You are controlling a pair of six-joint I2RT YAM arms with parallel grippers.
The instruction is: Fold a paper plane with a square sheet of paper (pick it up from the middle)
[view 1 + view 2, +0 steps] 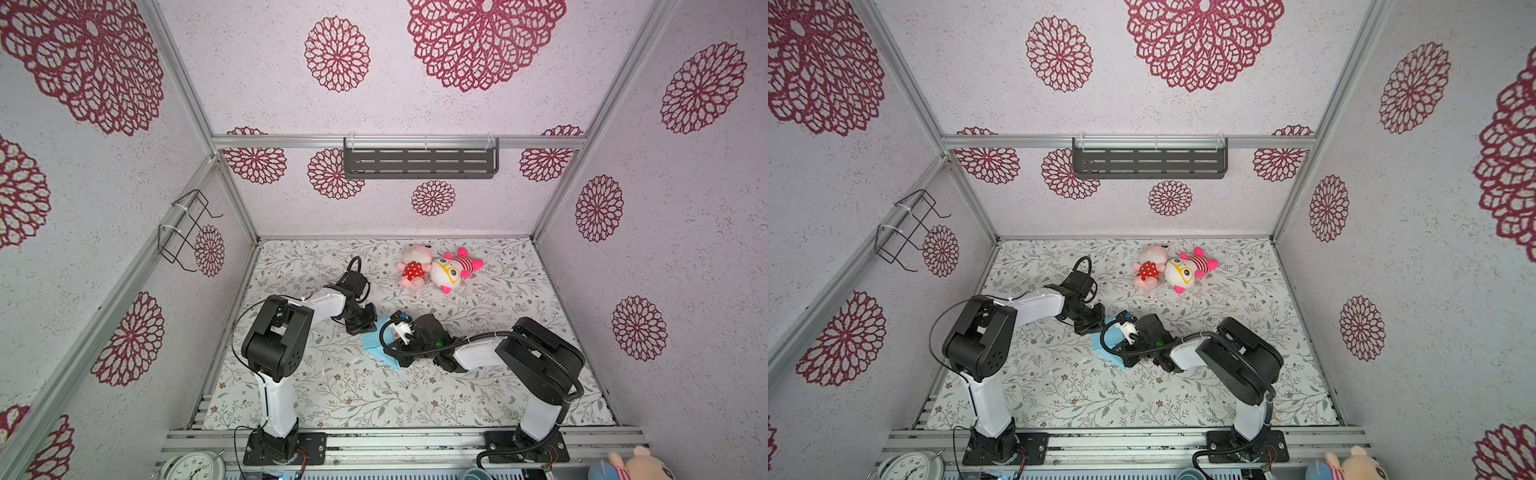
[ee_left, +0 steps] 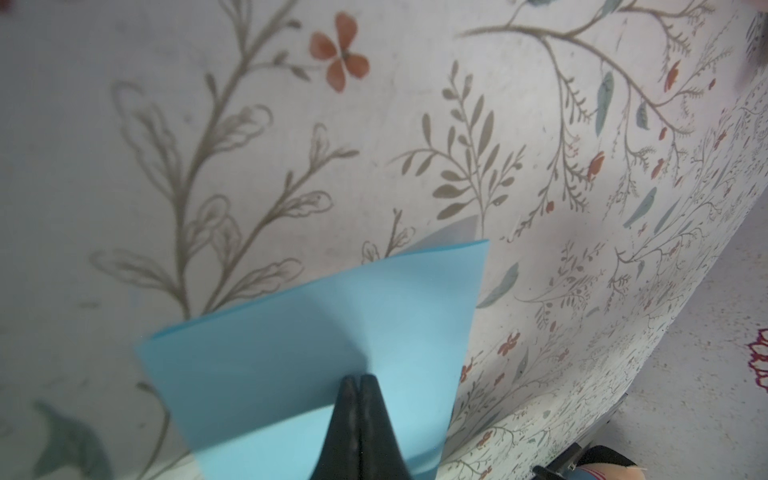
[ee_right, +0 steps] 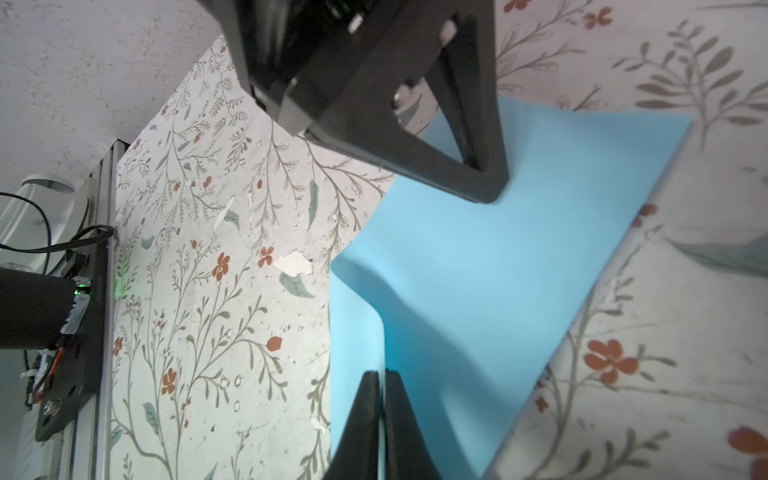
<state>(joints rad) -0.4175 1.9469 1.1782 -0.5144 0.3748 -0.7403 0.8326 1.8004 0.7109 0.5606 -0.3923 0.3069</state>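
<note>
- At the centre of the floral tabletop, the square sheet of paper sits between the two tools. It is light blue and buckled into a raised ridge, and one corner casts a shadow on the cover.
- Near the back edge, two pink plush toys lie touching each other, well apart from the sheet.
- The left tool is clenched, with its tips resting on the sheet.
- The right tool is clenched and grasps the ridge at the sheet's opposite side.
</note>
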